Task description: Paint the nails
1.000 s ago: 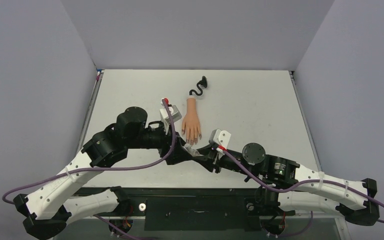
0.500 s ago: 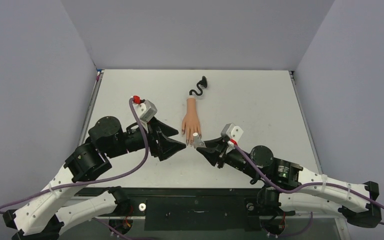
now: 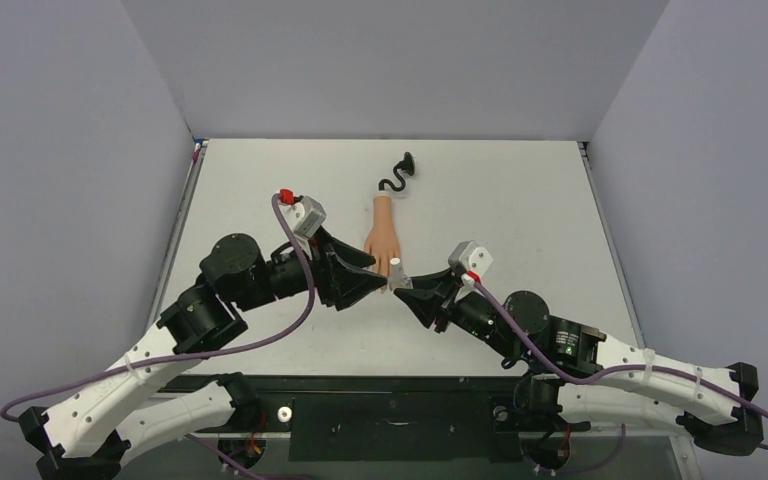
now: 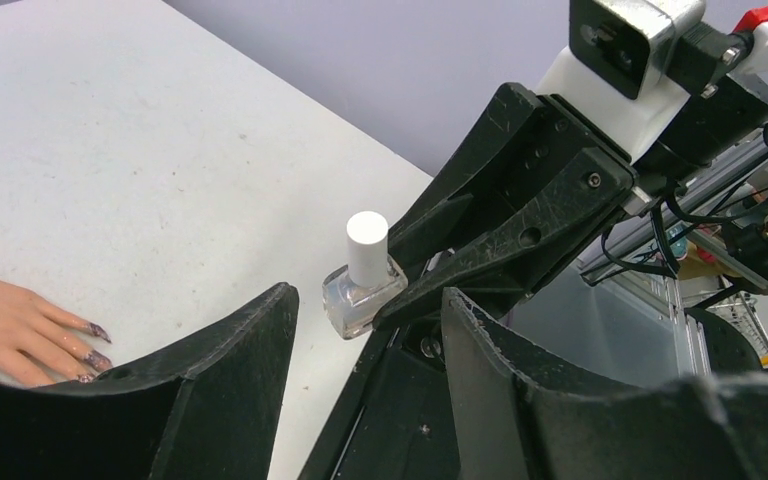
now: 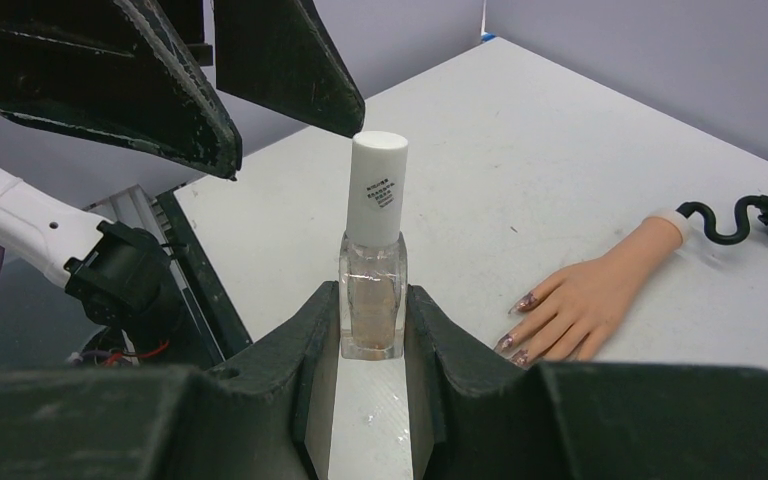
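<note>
Left gripper (image 3: 378,284): jaws spread wide, aimed at the right gripper (image 3: 405,292). Right gripper: clamped on an upright bottle (image 5: 372,290). Both arms angled inward, tips near.

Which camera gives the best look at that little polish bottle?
The right wrist view: the bottle stands upright at centre, clamped in the right gripper. The left wrist view shows it smaller; the top view only a white speck.

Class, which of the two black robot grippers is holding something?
The right gripper: its fingers clamp a small clear white-capped polish bottle; the left gripper is open and empty.
</note>
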You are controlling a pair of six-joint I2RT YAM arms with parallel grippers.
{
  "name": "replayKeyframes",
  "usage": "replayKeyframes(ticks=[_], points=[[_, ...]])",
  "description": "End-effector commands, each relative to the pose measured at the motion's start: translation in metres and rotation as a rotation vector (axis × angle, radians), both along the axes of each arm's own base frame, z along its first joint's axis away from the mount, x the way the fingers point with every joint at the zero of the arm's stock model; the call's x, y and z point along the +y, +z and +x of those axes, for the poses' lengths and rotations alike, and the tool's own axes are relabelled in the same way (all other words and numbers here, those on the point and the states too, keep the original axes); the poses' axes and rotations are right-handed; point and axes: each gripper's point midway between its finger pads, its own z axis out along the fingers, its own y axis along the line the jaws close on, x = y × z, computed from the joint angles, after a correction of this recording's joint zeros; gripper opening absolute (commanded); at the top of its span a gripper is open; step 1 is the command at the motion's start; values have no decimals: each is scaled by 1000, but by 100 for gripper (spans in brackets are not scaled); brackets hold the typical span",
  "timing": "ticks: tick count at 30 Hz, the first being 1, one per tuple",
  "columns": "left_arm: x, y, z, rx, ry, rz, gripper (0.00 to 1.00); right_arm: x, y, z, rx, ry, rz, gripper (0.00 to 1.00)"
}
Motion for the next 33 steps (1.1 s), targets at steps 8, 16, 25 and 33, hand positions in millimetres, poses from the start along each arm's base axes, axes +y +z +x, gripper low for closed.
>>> replayKeyframes(ticks=[8,16,25,33], points=[[-13,19,4,-51,-17,-100,46,5,33,4,-18,-14,83,0],[-18,9,7,-36,-17,-88,41,7,33,4,-20,-9,80,0],[-22,10,7,-43,-25,-108,32,9,34,3,-15,-2,90,0],[-24,8,5,-42,-39,-106,14,12,35,2,-11,6,110,0]])
